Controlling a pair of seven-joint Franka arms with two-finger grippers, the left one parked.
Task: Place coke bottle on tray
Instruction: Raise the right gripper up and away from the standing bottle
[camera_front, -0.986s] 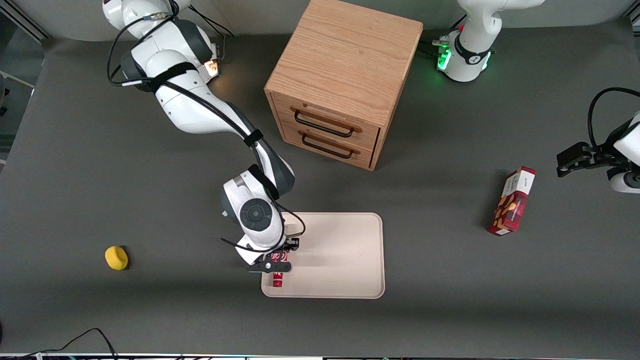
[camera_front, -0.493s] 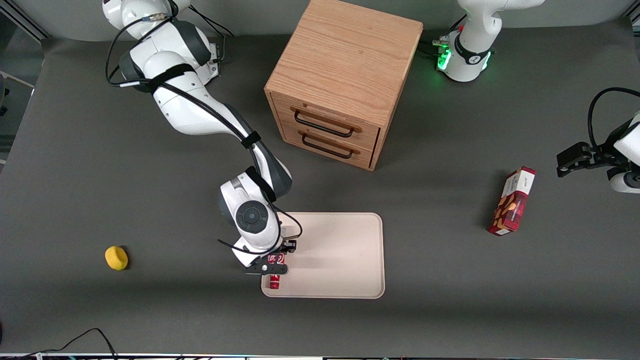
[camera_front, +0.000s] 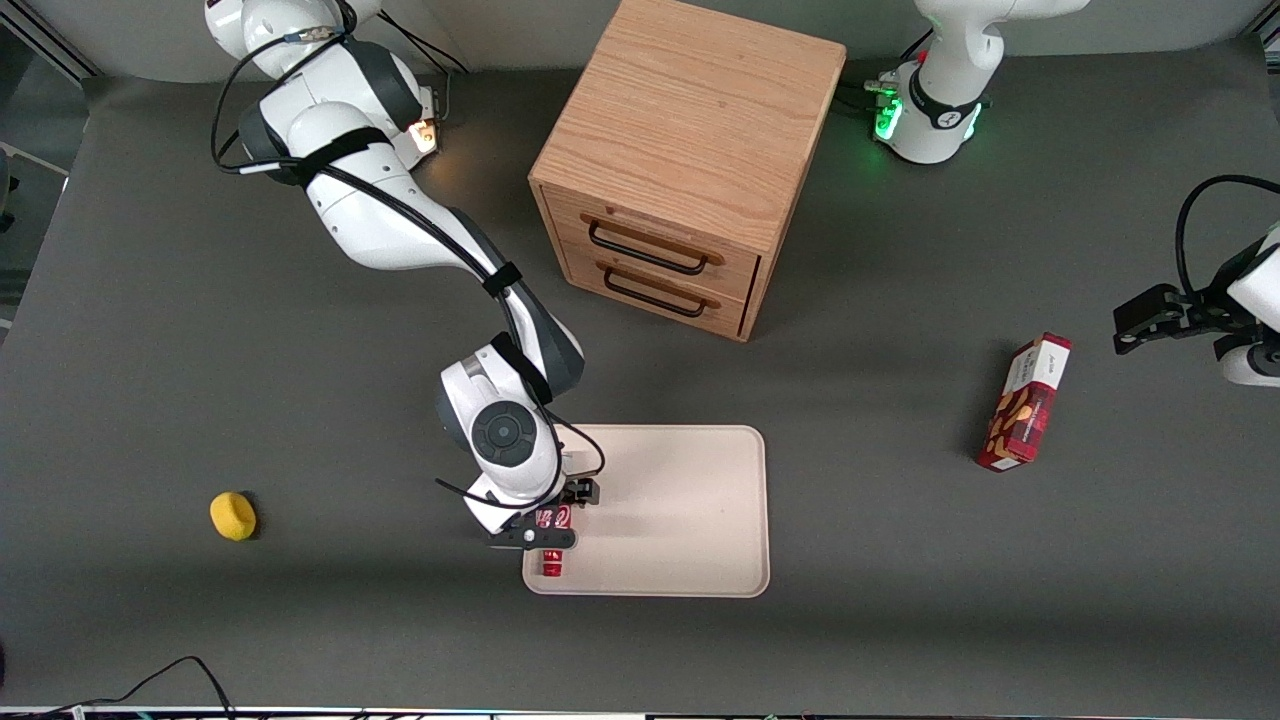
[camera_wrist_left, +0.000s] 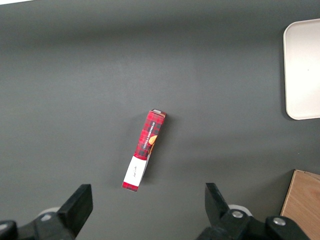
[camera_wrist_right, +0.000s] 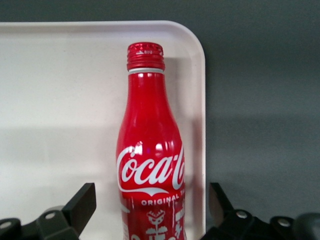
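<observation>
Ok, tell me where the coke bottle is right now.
The coke bottle lies on the tray, at its corner nearest the front camera toward the working arm's end, between the fingers of the open pincer.

coke bottle (camera_wrist_right: 150, 150) base cut off, gripper (camera_front: 548, 528) hiding its middle

Landmark = tray (camera_front: 680, 510). Coke bottle (camera_front: 551, 560) lay on tray, at its corner nearest front cam, toward working arm's end. Gripper (camera_front: 551, 518) sat over that bottle, fingers apart w/ gaps either side. Drawer cabinet (camera_front: 690, 160) stood farther from cam than tray. Snack box (camera_front: 1024, 403) lay toward parked arm's end; yellow ball (camera_front: 232, 516) toward working arm's end.
</observation>
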